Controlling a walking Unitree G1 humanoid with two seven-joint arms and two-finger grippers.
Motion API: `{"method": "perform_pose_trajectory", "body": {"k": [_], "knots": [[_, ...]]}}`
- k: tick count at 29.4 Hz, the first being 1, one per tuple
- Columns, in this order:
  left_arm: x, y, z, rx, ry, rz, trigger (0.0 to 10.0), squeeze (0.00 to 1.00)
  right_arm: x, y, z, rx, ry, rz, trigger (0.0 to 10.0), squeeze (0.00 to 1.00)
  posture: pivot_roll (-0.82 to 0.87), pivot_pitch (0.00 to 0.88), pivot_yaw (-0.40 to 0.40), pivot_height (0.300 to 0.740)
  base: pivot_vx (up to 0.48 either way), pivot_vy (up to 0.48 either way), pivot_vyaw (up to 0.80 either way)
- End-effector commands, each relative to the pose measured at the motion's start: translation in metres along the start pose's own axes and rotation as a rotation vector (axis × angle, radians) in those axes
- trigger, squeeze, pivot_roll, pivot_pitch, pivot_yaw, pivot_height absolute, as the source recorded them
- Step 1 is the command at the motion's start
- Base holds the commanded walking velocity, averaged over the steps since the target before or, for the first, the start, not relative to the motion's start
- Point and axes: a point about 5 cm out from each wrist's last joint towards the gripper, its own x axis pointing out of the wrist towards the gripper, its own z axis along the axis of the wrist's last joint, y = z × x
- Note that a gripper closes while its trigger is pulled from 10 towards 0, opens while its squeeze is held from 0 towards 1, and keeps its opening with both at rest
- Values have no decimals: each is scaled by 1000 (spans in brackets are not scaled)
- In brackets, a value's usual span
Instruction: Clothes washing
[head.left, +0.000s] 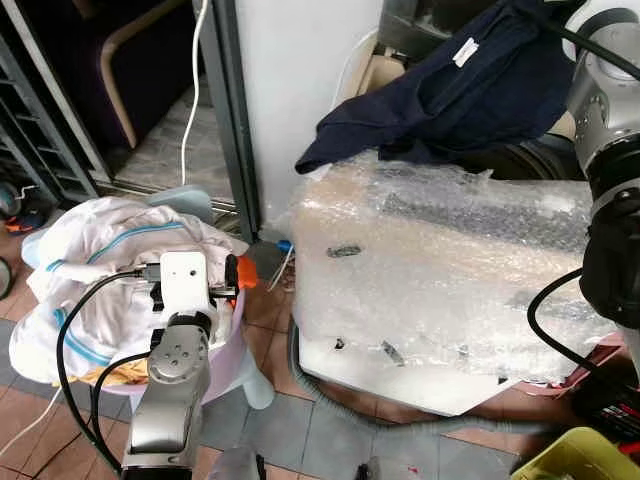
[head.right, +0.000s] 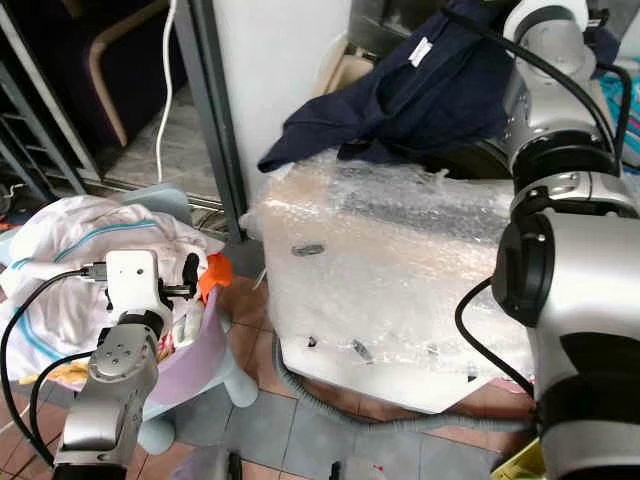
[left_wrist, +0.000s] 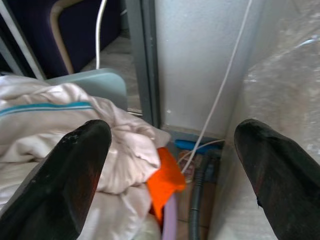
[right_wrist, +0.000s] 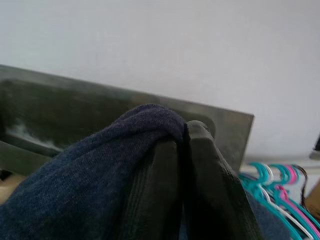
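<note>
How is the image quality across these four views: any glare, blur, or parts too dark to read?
Left eye view: sharp; daylight glares off the bubble wrap, and the room at top left is dark. Right eye view: much the same. Left wrist view: the open left gripper fingers are soft, the white laundry clearer. Right wrist view: the right gripper pinching the navy garment is close and soft; the wall is washed out.
</note>
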Motion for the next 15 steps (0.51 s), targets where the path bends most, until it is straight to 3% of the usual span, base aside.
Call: {"method": "perform_pose_trajectory", "body": {"k": [1,2,3,5,9,10,13,14,15], "knots": [[-2,7,-4,16,19,23,10000,0,-1,17,-9,29,52,99,10000,0,27,0,-47,740,0,0,0],[-2,7,-5,16,20,22,10000,0,-3,23,-15,59,72,154,10000,0,27,0,-46,740,0,0,0],[-3,7,-5,17,22,22,10000,0,-5,28,-18,108,55,206,10000,1000,28,0,-45,740,0,0,0],[-3,7,-6,17,24,21,10000,0,-7,34,-19,137,17,270,10000,1000,28,0,-44,740,0,0,0],[-5,9,-8,22,32,19,10000,0,-22,65,-21,-13,-119,540,10000,1000,9,0,-27,740,0,0,0],[-5,9,-8,22,32,19,10000,0,-22,65,-21,-13,-119,540,10000,1000,9,0,-27,740,0,0,0],[-4,10,-12,17,65,38,10000,0,-43,83,-40,-156,-190,634,10000,1000,-11,0,-25,740,0,0,0],[-3,10,-13,19,68,43,10000,0,-66,93,-53,-217,-253,714,10000,1000,-11,0,-27,740,0,0,0],[-2,10,-13,21,66,43,10000,0,-74,96,-55,-227,-274,740,10000,1000,-11,0,-29,740,0,0,0]]}}
